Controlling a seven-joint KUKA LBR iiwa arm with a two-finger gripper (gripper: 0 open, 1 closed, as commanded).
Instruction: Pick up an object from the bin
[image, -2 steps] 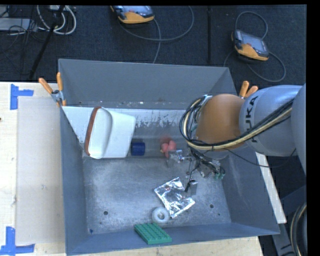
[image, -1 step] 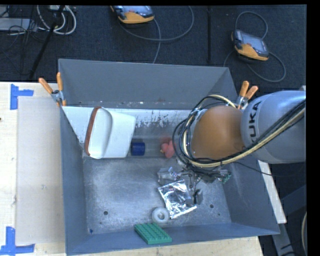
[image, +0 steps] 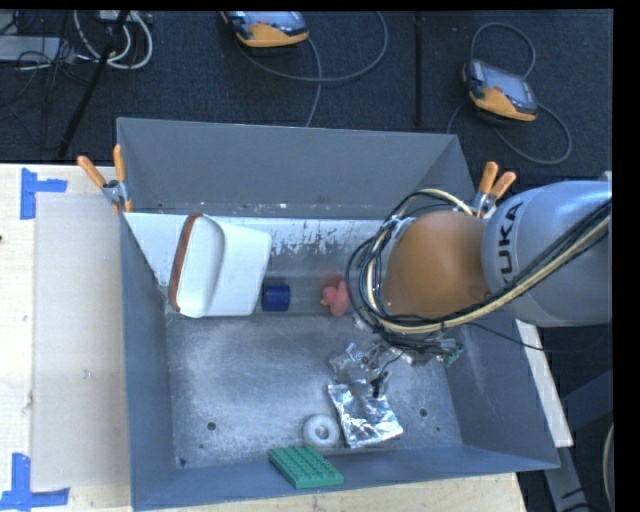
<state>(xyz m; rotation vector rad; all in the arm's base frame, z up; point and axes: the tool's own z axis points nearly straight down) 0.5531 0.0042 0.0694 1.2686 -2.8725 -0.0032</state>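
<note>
Claw (image: 372, 378) low over the floor of the bin (image: 200, 400), directly above a crumpled silver foil wrapper (image: 367, 420). I cannot tell how far it is open or whether it holds anything. The foil lies flat, its long axis running from beneath the claw towards the near wall. I judge it best to close across that axis, avoiding the white ring (image: 321, 431) and the green studded plate (image: 305, 466) beyond, left of the claw.

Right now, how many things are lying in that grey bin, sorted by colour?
White: 2, a box and a small ring
Blue: 1, a small cylinder
Pink: 1, a small lump
Silver: 1, crumpled foil under the gripper
Green: 1, a flat studded plate
Total: 6
</note>
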